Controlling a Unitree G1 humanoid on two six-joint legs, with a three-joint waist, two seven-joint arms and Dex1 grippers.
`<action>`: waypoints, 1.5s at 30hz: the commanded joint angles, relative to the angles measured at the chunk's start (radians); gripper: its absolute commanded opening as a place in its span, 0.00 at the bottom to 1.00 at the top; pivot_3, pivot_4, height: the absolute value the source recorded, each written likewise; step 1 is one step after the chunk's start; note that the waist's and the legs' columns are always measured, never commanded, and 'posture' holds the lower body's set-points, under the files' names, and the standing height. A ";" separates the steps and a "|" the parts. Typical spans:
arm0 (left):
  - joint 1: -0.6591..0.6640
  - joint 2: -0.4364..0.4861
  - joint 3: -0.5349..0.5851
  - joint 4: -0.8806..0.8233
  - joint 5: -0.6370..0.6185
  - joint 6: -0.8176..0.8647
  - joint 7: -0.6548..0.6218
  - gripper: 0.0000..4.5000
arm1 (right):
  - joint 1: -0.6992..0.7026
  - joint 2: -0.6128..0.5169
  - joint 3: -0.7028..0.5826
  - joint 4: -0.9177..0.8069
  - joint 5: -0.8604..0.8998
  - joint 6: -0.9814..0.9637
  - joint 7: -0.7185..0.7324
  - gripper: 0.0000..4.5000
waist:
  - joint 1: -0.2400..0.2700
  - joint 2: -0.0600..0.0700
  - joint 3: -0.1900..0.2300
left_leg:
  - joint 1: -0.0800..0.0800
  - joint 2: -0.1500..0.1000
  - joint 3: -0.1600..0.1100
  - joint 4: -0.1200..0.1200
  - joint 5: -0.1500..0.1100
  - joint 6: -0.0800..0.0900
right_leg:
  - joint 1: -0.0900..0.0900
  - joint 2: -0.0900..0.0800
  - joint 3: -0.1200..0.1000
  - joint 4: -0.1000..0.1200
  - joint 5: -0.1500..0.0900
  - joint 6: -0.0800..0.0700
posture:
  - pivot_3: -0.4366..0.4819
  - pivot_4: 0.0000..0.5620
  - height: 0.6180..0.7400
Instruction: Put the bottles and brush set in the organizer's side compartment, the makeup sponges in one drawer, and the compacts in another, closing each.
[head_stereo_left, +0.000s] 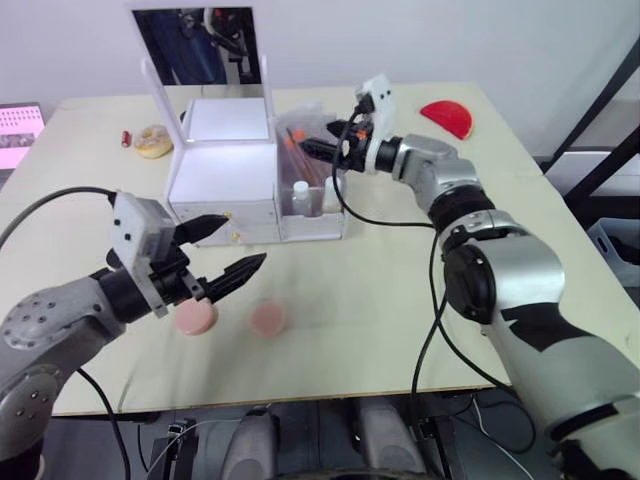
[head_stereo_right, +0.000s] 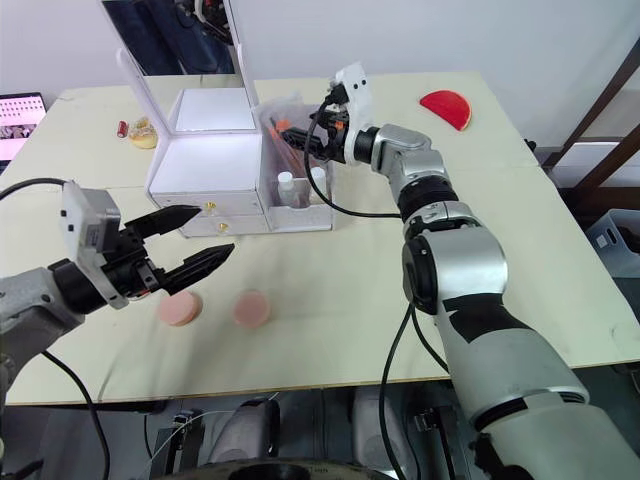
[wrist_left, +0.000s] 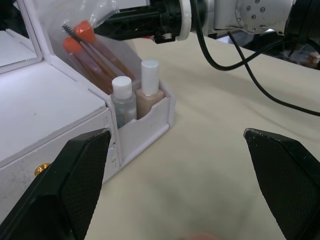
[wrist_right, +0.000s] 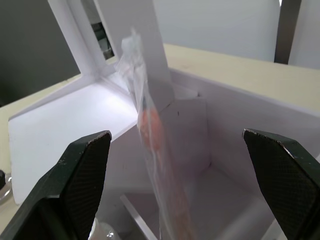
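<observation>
Organizer (head_stereo_left: 225, 180): white, mirror lid up, drawers shut, 12 o'clock on counter (head_stereo_left: 520, 240).
Side compartment (wrist_left: 150, 117): two white-capped bottles (wrist_left: 142, 92); bagged brush set (wrist_left: 87, 47), orange tips, leaning.
Sponges (head_stereo_left: 230, 318): two pink rounds, 7 o'clock, loose.
Left jaws (head_stereo_left: 215, 255): wide open, empty, above sponges.
Right jaws (head_stereo_left: 318, 150): open, empty, my arm outstretched over compartment.

Red half-round item (head_stereo_left: 447, 118) on table (head_stereo_left: 520, 200).
</observation>
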 joint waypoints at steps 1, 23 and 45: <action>0.004 0.008 0.009 -0.012 -0.005 -0.024 -0.002 1.00 | -0.041 0.004 0.010 -0.028 -0.018 -0.002 -0.014 0.78 | 0.000 0.000 0.000 | 0.000 0.000 0.000 0.000 0.000 0.000 | 0.000 0.000 0.000 0.000 0.000 0.000 | 0.48 0.27 1.00; 0.019 0.014 0.004 -0.011 0.004 -0.038 -0.005 1.00 | -0.051 0.046 -0.163 -0.023 0.124 0.125 -0.139 0.01 | 0.000 0.000 0.000 | 0.000 0.000 0.000 0.000 0.000 0.000 | 0.000 0.000 0.000 0.000 0.000 0.000 | 0.48 0.27 1.00; 0.013 0.026 0.001 -0.010 -0.011 -0.029 0.001 1.00 | -0.034 0.084 -0.069 -0.006 -0.007 0.098 -0.368 0.01 | 0.000 0.000 0.000 | 0.000 0.000 0.000 0.000 0.000 0.000 | 0.000 0.000 0.000 0.000 0.000 0.000 | 0.48 0.27 1.00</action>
